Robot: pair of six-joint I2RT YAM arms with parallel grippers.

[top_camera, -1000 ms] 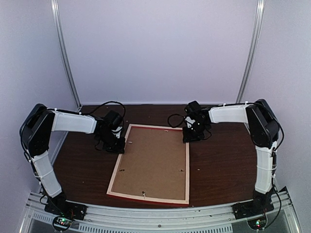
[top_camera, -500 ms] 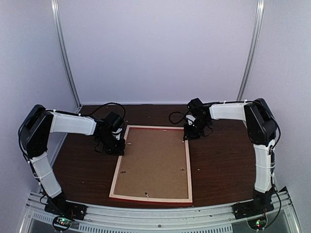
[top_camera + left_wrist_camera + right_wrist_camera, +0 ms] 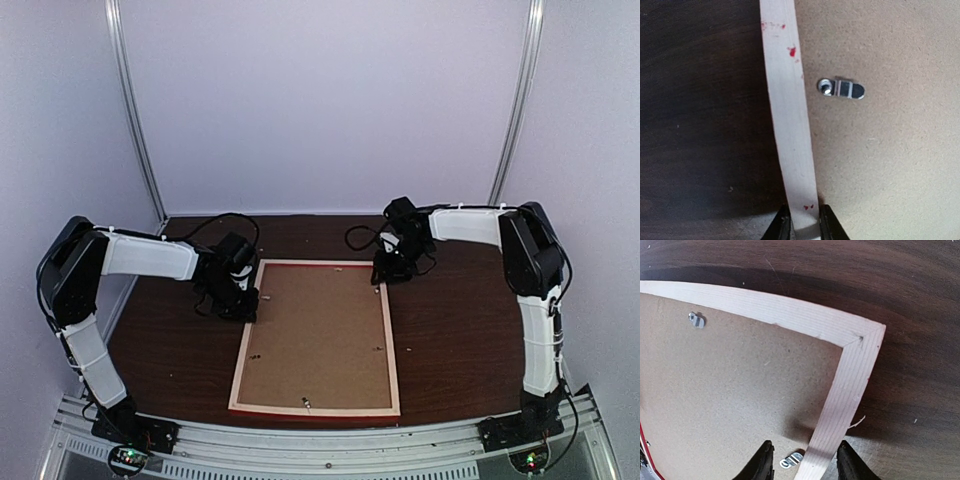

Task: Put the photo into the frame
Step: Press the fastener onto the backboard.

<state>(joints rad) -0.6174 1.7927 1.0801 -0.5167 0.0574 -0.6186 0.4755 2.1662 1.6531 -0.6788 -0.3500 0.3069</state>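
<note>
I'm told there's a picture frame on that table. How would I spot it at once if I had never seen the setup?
Look at the dark brown table: one big flat rectangle lies in its middle. The frame is that rectangle's narrow outer border of pale bare wood, with red along its outside edge. The speckled brown board it surrounds is darker and carries small metal clips.

A frame (image 3: pixel 787 125) lies flat, back up, in the middle of the tabletop (image 3: pixel 460 330), its long sides running from near to far. A backing board (image 3: pixel 318 335) sits inside it. The left gripper (image 3: pixel 802 222) is at the frame's left rail, near the far corner, with a finger against each side of the rail. The right gripper (image 3: pixel 805 460) is at the far right corner, straddling the right rail. A clip (image 3: pixel 841 89) lies on the board just right of the left rail.
</note>
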